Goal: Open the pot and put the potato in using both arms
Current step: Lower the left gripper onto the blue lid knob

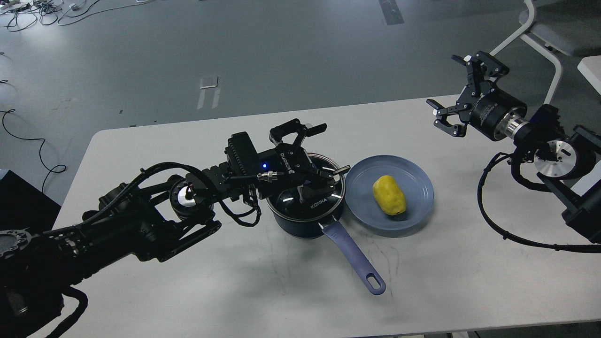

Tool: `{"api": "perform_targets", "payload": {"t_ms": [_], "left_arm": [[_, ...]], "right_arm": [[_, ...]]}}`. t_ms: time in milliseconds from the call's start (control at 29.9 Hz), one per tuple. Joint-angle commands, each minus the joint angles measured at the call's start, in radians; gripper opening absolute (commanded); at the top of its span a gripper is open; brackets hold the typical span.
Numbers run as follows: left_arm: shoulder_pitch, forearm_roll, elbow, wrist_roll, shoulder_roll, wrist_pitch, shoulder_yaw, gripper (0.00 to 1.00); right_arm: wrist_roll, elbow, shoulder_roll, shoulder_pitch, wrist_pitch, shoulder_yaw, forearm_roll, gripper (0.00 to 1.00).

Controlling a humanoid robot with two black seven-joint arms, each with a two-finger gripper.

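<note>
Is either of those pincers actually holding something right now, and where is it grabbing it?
The right pincer is open in the air, empty. The left pincer sits over the pot lid; whether it grips the knob cannot be told.

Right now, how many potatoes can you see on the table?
1. The potato lies on the blue plate, right of the pot. The pot's glass lid is on; I see none inside, though the left gripper covers part.
</note>
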Motion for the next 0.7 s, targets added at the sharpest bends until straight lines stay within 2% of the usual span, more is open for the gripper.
{"api": "perform_targets", "payload": {"t_ms": [0, 668], "left_arm": [[-0.004, -0.009, 0.007, -0.003, -0.002, 0.000, 0.032, 0.98], [0.004, -0.115, 0.012, -0.018, 0.018, -0.024, 0.061, 0.98]], "right_arm": [[0.000, 0.000, 0.000, 0.000, 0.000, 0.000, 0.000, 1.00], [0.003, 0.002, -0.001, -0.003, 0.000, -0.002, 0.000, 1.00]]}}
